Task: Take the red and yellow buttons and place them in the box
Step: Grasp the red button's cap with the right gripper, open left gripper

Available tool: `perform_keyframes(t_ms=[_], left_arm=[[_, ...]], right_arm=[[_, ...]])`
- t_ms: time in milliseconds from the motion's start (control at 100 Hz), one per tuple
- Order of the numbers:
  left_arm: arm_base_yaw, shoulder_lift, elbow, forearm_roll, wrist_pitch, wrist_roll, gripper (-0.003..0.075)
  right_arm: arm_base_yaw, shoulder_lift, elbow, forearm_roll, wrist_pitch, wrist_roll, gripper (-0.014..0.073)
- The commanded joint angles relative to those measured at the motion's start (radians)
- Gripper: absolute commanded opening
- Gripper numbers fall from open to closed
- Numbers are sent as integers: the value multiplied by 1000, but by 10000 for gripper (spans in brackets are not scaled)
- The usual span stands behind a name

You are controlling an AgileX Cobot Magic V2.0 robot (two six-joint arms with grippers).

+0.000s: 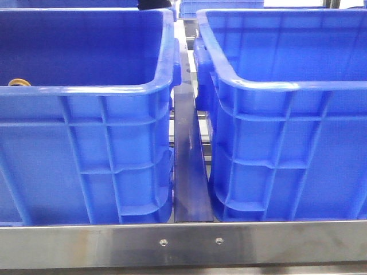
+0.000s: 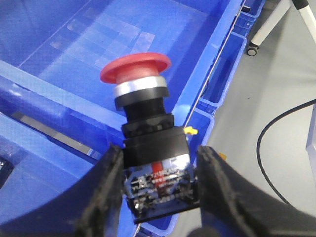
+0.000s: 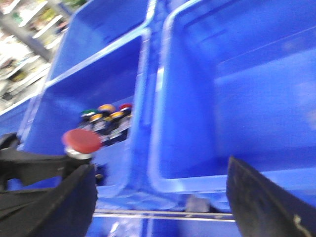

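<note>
My left fingers [image 2: 157, 190] gripped the red button [image 2: 136, 68] by its black switch body, held above a blue crate [image 2: 59, 98]. Risk: the pads caught only the base, so a top-heavy button could tip out short of the box [image 3: 237, 94]. My right fingers [image 3: 160, 197] stood open, empty.

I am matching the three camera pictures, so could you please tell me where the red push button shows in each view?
Front view: not in it.
Left wrist view: centre, red push button clamped by its black base in the left gripper.
Right wrist view: lower left, held on the left arm.
Shared landmark: the blue crate rim.
</note>
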Motion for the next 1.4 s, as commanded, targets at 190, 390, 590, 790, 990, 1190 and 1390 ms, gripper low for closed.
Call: perform_keyframes(t_ms=[190, 390, 590, 790, 990, 1190, 1390], left_arm=[[-9, -19, -30, -16, -79, 0, -19], [-9, -19, -30, -16, -79, 0, -19], [-9, -19, -30, -16, -79, 0, -19], [-9, -19, -30, -16, -79, 0, -19], [-9, -19, -30, -16, -79, 0, -19], [-9, -19, -30, -16, -79, 0, -19], [-9, -19, -30, -16, -79, 0, -19]], right_arm=[[1, 234, -32, 469, 17, -382, 573], [3, 404, -32, 724, 101, -614, 573], [55, 529, -34, 824, 149, -713, 573], [174, 602, -35, 880, 87, -769, 573], [238, 659, -35, 988, 80, -861, 573], [263, 696, -40, 1047, 85, -916, 570], [264, 723, -72, 1051, 122, -932, 450]])
